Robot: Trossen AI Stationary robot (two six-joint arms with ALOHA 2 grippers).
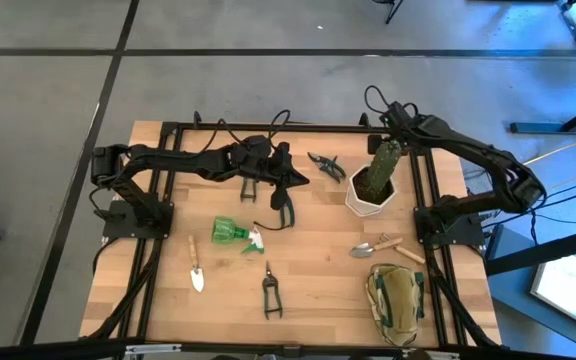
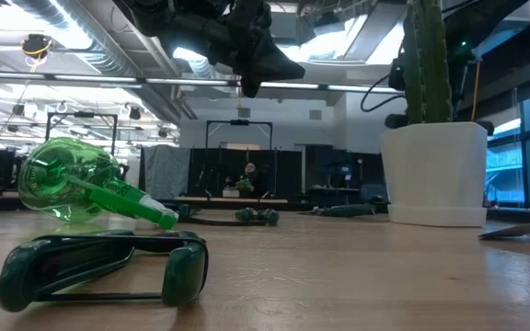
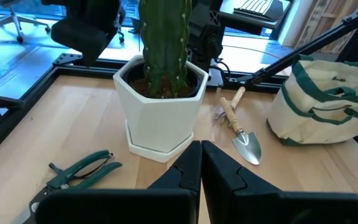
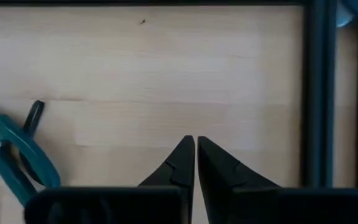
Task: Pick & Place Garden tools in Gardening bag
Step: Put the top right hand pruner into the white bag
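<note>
The dark-handled pruning shears (image 1: 282,212) lie flat on the wooden worktop (image 1: 318,290), well under the left pincer (image 1: 296,181), which hangs above with fingers pressed together, empty. They look stiff, fairly light and slick-handled; gripping across both handles seems safest. The olive fabric bag (image 1: 396,303) sits at the near right corner. The right pincer (image 4: 195,155), also closed and empty, moves behind the white hexagonal pot (image 1: 371,198).

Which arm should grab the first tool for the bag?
Probably right. The left gripper, shut and empty, hangs high above the pruning shears. The right gripper is moving at the table's far edge, behind the cactus pot.
</note>
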